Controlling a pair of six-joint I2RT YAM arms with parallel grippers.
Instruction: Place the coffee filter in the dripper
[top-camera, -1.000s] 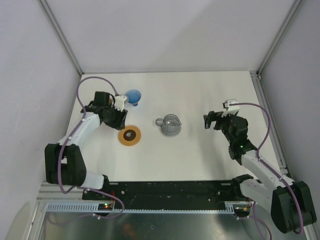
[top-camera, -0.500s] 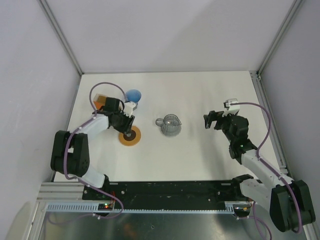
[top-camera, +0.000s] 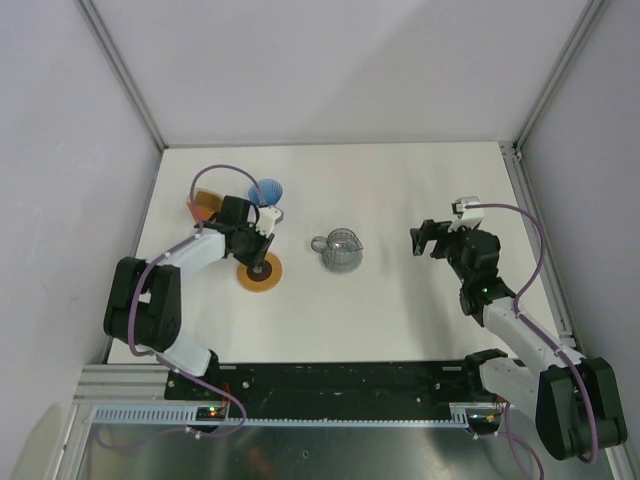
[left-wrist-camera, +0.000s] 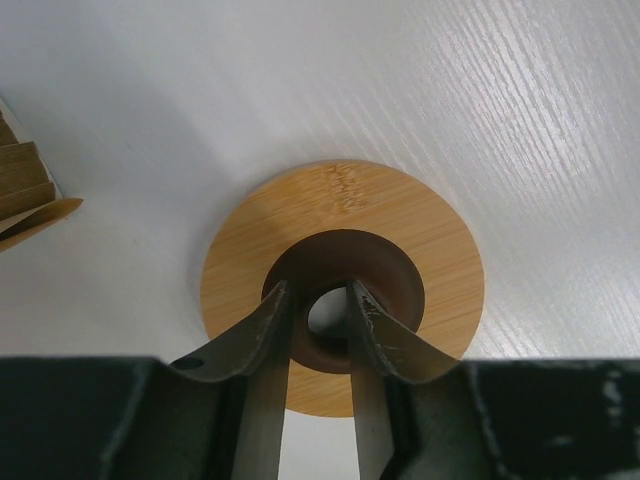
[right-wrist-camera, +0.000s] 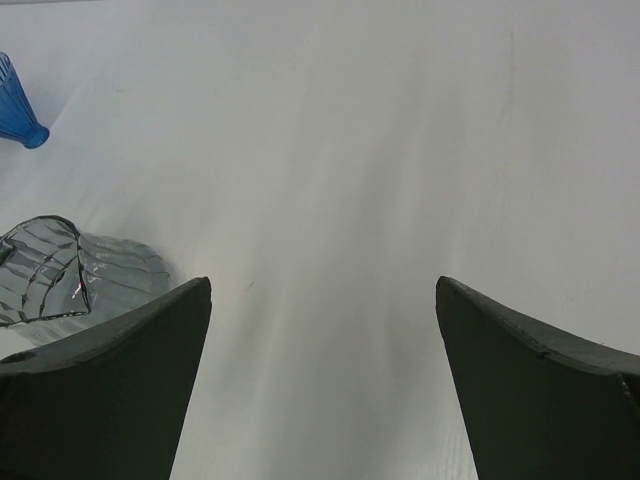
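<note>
White table (top-camera: 400, 190) inside pale lilac walls (top-camera: 340, 70) (aluminium posts (top-camera: 120, 70) at the corners), even light.

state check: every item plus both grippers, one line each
wooden ring, flat on the table
left gripper, narrowly open, empty, tips over the wooden ring's hole
right gripper, wide open, empty, over bare table
coffee filter, stacked at the orange holder, not gripped
dripper, on the table, no filter seen in it
mug, upright, looks empty
</note>
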